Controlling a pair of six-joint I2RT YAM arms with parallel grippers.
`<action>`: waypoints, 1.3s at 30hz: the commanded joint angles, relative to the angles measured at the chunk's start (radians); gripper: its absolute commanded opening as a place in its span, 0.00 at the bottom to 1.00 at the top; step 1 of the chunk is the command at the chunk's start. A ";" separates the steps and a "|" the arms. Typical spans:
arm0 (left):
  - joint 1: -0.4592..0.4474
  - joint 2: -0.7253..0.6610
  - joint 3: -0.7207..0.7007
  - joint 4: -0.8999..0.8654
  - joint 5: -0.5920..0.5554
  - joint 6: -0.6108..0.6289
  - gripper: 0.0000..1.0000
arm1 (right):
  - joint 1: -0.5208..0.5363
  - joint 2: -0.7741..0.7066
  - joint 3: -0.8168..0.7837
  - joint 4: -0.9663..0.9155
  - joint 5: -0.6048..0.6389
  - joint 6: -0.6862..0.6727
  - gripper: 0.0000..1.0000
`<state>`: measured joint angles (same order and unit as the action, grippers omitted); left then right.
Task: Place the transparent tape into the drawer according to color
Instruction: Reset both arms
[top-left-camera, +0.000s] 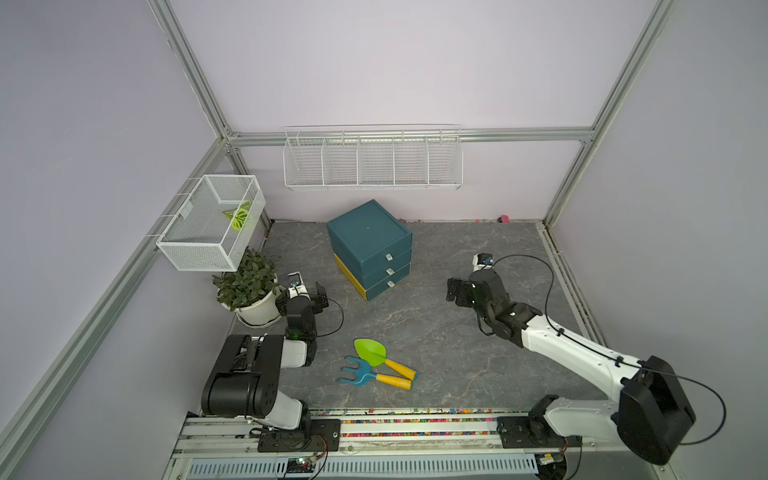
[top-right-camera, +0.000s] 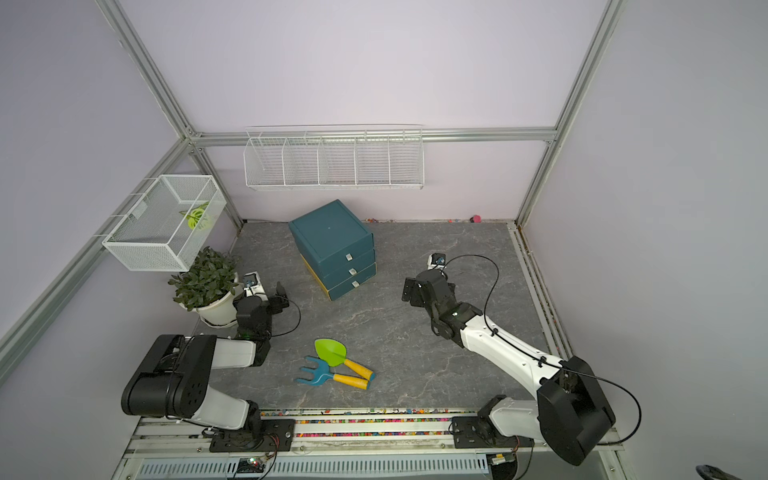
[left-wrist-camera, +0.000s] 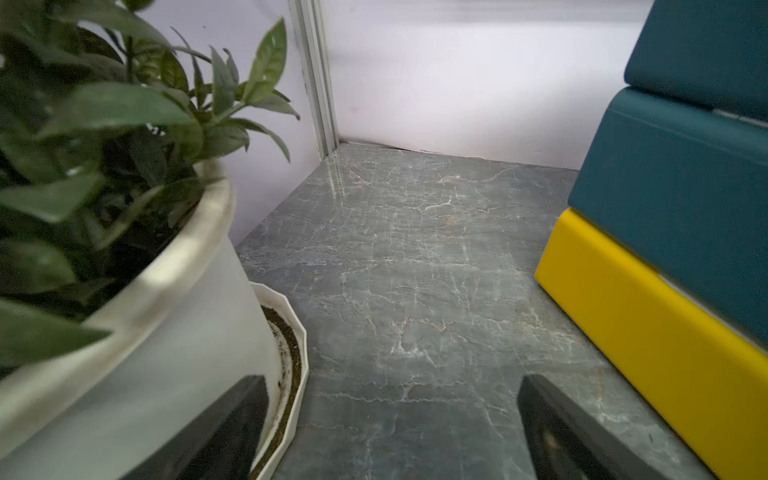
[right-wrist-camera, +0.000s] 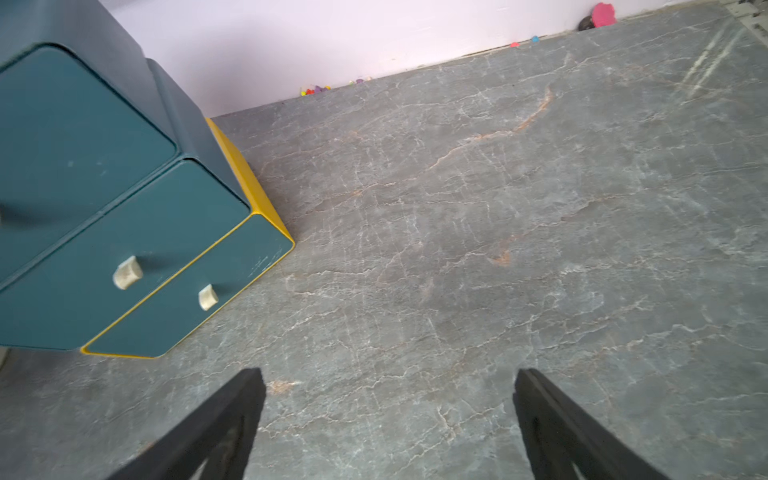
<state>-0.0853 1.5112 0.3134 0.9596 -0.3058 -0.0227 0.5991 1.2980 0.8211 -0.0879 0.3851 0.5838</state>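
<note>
Our left gripper and right gripper both gape wide and hold nothing, and we find no transparent tape in any view, while all three drawers of the teal plastic drawer cabinet with a yellow base look shut, so the rolls may lie inside, though we cannot tell. We fear the left fingers, just beside the white potted plant, clipping its saucer on any swing, or a tugged handle dragging the light cabinet. The grey marbled tabletop looks slick, boxed by lilac walls.
</note>
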 joint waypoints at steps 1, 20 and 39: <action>0.023 0.004 0.037 -0.019 0.045 -0.028 1.00 | -0.014 0.028 0.049 -0.065 0.078 -0.022 0.99; 0.045 0.004 0.047 -0.042 0.072 -0.044 1.00 | -0.415 0.030 -0.257 0.445 0.202 -0.478 0.98; 0.048 0.003 0.047 -0.043 0.077 -0.046 1.00 | -0.479 0.275 -0.466 1.066 0.031 -0.553 0.99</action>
<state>-0.0441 1.5112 0.3370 0.9245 -0.2379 -0.0597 0.1181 1.5322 0.4000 0.8230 0.4168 0.0586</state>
